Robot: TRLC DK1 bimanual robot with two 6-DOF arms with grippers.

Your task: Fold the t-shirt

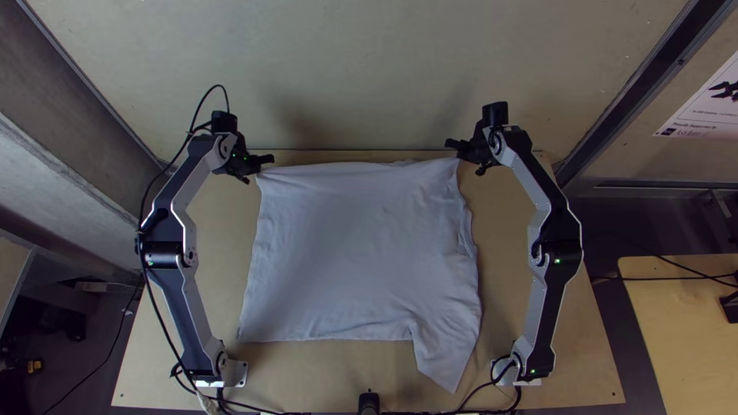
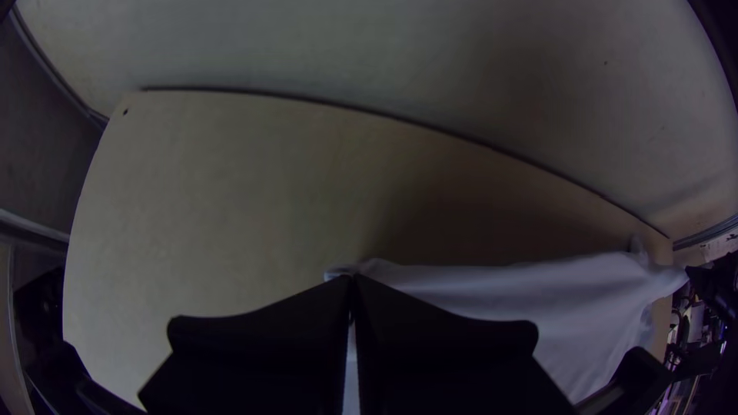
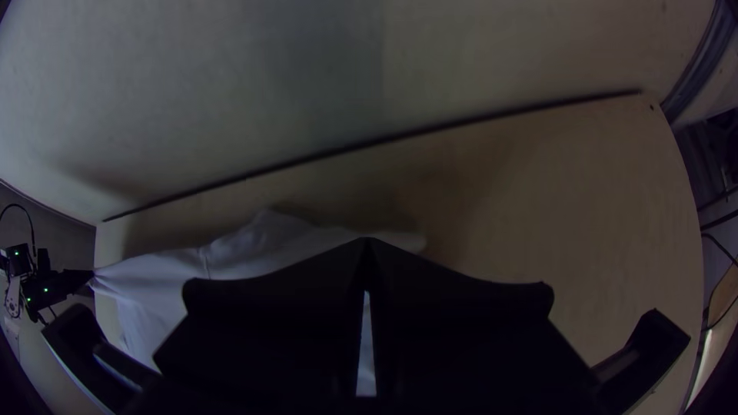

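The white t-shirt lies spread over the table, its far edge pulled fairly straight between the grippers and one flap pointing toward the near edge at the right. At its far left corner is my left gripper, shut on the cloth. My right gripper is shut on the far right corner. In the left wrist view the shirt runs from under my left gripper toward the other arm. The right wrist view has the shirt beneath my right gripper, with the fingertips together.
The wooden table has bare strips on both sides of the shirt and along the near edge. A pale wall rises behind the far edge. A black cable runs along the left arm.
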